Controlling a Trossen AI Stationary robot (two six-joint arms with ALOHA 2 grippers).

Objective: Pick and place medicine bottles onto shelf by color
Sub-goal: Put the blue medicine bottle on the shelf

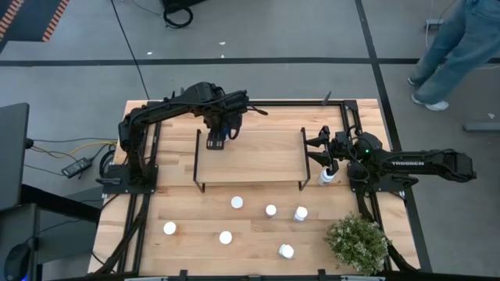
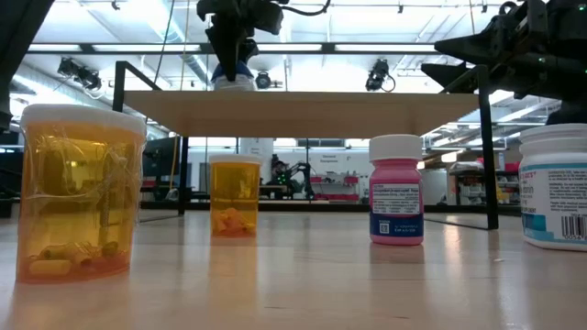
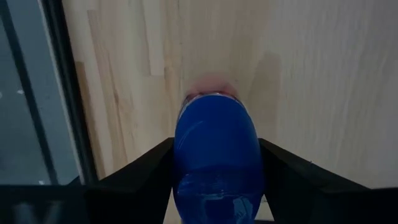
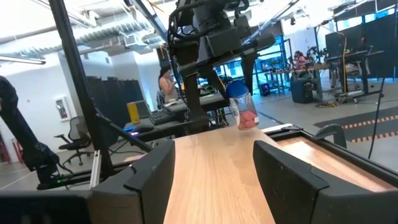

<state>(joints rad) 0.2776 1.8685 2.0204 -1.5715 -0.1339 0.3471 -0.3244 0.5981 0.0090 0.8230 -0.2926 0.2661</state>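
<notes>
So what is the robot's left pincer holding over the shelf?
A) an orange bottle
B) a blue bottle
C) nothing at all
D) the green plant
B: in the left wrist view the left pincer has its fingers on both sides of the blue bottle, above the light-wood shelf.

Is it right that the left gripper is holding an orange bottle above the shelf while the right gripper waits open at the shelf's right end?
Not quite: the bottle in the left gripper is blue, not orange, as the left wrist view shows. The rest holds: it is over the shelf, and the right gripper waits open at the shelf's right end.
</notes>
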